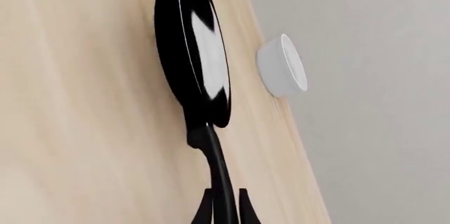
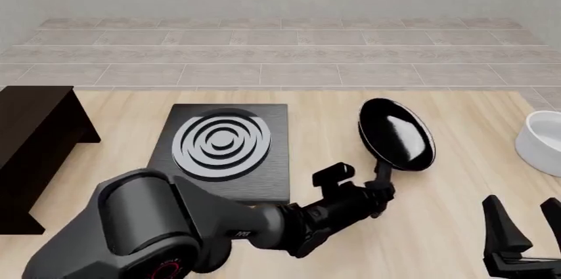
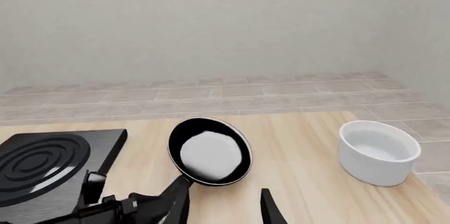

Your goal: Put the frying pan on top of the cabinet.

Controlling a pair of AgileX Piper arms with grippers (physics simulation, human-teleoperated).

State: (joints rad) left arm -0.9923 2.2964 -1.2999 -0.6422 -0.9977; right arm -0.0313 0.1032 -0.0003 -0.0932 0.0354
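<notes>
The frying pan [image 2: 396, 134] is glossy black with a shiny inside, and it tilts above the wooden table right of centre. Its long thin handle [image 2: 383, 172] runs back into my left gripper [image 2: 382, 192], which is shut on the handle. The left wrist view shows the pan [image 1: 193, 50] ahead and the handle between the two fingers of the left gripper [image 1: 223, 203]. The dark cabinet [image 2: 35, 138] stands at the table's far left, apart from the pan. My right gripper [image 2: 526, 216] hangs open near the front right corner, holding nothing. From the right wrist, the pan [image 3: 211, 153] faces the camera.
A flat black slab with silver rings [image 2: 223, 144] lies between the cabinet and the pan. A white bowl [image 2: 543, 141] sits at the right edge, also seen as the bowl [image 3: 380, 153] and bowl [image 1: 281, 66]. My left arm [image 2: 149, 226] stretches across the table's front.
</notes>
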